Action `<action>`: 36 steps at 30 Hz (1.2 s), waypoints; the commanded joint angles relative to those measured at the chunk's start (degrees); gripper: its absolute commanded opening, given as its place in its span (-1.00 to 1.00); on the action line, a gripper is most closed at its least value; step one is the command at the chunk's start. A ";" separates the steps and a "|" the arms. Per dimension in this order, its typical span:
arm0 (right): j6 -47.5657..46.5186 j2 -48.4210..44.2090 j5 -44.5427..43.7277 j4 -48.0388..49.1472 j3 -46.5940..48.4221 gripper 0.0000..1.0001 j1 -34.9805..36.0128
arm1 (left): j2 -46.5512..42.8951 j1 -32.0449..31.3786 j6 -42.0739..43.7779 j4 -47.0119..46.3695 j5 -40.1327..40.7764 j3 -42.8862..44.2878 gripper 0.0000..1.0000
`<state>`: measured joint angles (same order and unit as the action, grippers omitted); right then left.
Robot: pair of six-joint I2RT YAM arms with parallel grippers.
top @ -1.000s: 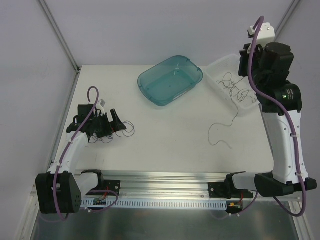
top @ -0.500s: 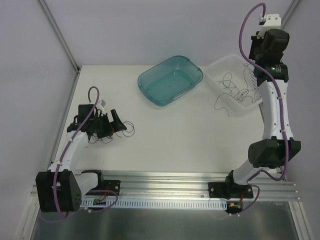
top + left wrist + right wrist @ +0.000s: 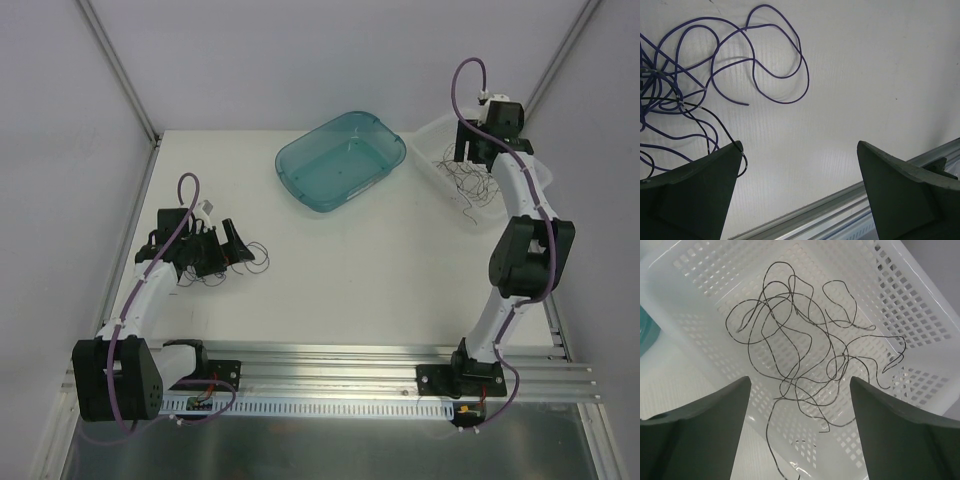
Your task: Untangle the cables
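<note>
Top view first: the left gripper [image 3: 232, 243] hovers above the table [image 3: 350, 270], with the purple cables [image 3: 255, 260] bunched just beside its fingertips. From up here I cannot tell whether they touch. A teal tub [image 3: 340, 160] lies at the back. The right gripper [image 3: 468, 158] hangs over the white basket [image 3: 428, 140] in the far right corner.

Left wrist now: the jaws are spread wide with nothing between them. The purple cables [image 3: 780, 75] loop on the table up and to the left, and a darker strand runs past one finger [image 3: 690, 195].

Right wrist: the jaws are parted and empty, poised above the dark cables [image 3: 800, 350], which lie tangled on the basket's perforated floor.
</note>
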<state>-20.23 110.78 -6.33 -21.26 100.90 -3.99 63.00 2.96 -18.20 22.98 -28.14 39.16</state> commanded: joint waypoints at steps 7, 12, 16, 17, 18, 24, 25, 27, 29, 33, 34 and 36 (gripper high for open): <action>3.35 -16.73 2.81 -1.50 -11.23 0.68 2.06 | -0.77 -0.32 0.79 -0.83 -2.53 0.57 0.98; 3.27 -18.23 8.69 -3.79 -16.61 0.55 1.97 | -1.39 -0.41 0.71 -0.83 -2.88 0.31 0.99; 1.51 -16.92 9.14 -3.27 -18.37 0.28 1.27 | -2.01 -0.24 0.62 -0.83 -3.06 0.13 0.98; 1.25 -16.31 9.23 -3.18 -18.29 0.14 1.00 | -2.18 -0.32 0.70 -0.83 -3.06 0.13 0.98; 0.37 -15.34 9.31 -3.26 -18.11 0.11 0.65 | -2.44 -0.32 0.71 -0.83 -3.06 0.04 0.98; -3.41 -11.47 6.77 -3.79 -16.88 -0.04 0.56 | -2.45 -0.32 0.71 -0.83 -3.32 0.13 0.98; -4.02 -10.94 6.68 -4.23 -16.71 -0.06 0.56 | -2.18 -0.32 0.79 -0.75 -3.41 0.13 0.98; -4.55 -10.24 4.75 -4.76 -16.53 -0.10 0.56 | -2.27 -0.32 0.71 -0.83 -3.50 0.13 0.98; -5.08 -9.45 4.31 -4.93 -16.62 -0.13 0.56 | -2.18 -0.32 0.79 -0.92 -3.76 0.22 0.98; -5.35 -8.83 2.81 -4.59 -17.14 -0.21 0.56 | -2.01 -0.41 0.71 -0.92 -3.85 0.22 0.98; -5.43 -8.65 2.64 -4.67 -17.14 -0.25 0.56 | -2.01 -0.33 0.71 -0.92 -3.85 0.22 0.98; -5.61 -8.39 2.55 -4.67 -17.05 -0.36 0.65 | -1.83 -0.32 0.71 -0.92 -3.85 0.13 0.98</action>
<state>-24.75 101.89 -2.66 -25.56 82.48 -3.25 61.69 2.96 -18.22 22.96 -29.98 39.16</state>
